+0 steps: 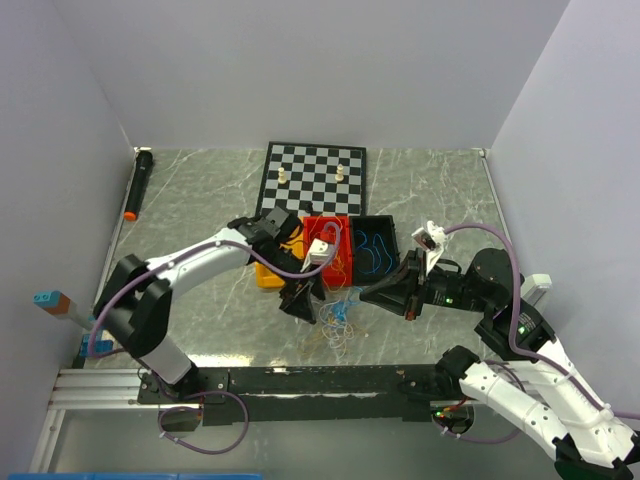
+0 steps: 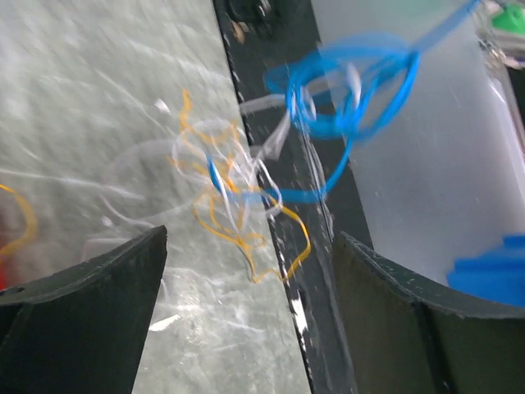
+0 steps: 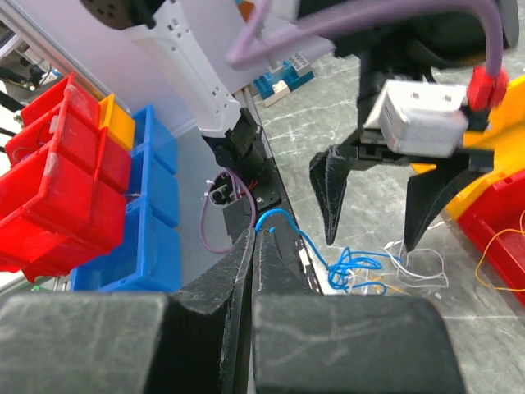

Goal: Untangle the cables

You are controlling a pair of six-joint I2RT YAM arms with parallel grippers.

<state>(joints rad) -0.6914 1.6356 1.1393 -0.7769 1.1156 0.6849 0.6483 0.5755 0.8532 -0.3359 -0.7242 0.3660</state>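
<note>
Marble table (image 1: 200, 200) (white walls (image 1: 300, 70)): L gripper (image 3: 371, 240) released over cables (image 2: 238, 197), R gripper (image 3: 253, 246) pinching blue cable (image 3: 354, 264).

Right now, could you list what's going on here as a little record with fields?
Cables: tangle of hair-thin blue, orange-yellow and whitish curly wires on the grey marble-patterned table
Left end effector: open, poised over the tangle
Right end effector: shut on the blue wire
Behind: red plastic bin, black bin, checkered chessboard
</note>
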